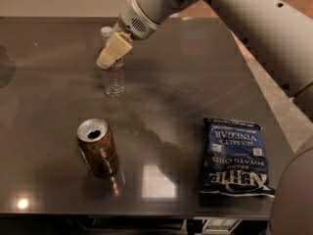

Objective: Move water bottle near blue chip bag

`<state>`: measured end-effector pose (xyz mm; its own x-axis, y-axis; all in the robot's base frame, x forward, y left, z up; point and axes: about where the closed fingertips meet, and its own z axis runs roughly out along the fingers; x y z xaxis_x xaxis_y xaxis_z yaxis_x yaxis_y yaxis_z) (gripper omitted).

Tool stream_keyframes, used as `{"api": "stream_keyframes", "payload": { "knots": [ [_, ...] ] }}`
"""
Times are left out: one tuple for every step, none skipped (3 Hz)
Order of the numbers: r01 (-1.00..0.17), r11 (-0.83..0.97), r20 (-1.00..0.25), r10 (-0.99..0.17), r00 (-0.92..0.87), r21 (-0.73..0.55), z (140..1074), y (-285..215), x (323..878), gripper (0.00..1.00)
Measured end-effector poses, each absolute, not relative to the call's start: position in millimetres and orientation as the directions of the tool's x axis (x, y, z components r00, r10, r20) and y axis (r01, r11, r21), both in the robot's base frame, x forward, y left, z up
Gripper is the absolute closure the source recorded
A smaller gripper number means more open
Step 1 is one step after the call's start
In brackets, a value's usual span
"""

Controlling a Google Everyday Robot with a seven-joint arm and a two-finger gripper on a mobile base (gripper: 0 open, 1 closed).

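The water bottle [113, 80] stands upright on the dark table [186, 82] at the back left; it is clear, with a white cap. My gripper [108, 55] reaches down from the upper right and lies over the bottle's upper half, hiding its label band. I cannot tell whether it holds the bottle. The blue chip bag [234, 155] lies flat at the front right, far from the bottle, its white lettering upside down to the camera.
A brown soda can [98, 147], opened, stands at the front left, below the bottle. My arm [234, 13] crosses the upper right of the view. The table's right edge runs diagonally beside the bag, with floor beyond.
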<state>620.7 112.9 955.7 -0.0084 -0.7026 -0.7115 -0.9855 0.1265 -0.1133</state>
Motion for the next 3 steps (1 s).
{"api": "stream_keyframes", "payload": {
  "knots": [
    [-0.988, 0.109, -0.718, -0.696, 0.004, -0.112, 959.4, 112.5, 615.7, 0.54],
    [-0.989, 0.099, -0.725, -0.689, 0.013, -0.113, 968.2, 103.6, 609.5, 0.77],
    [-0.987, 0.113, -0.694, -0.720, -0.002, -0.114, 980.2, 78.4, 604.3, 0.99]
  ]
}}
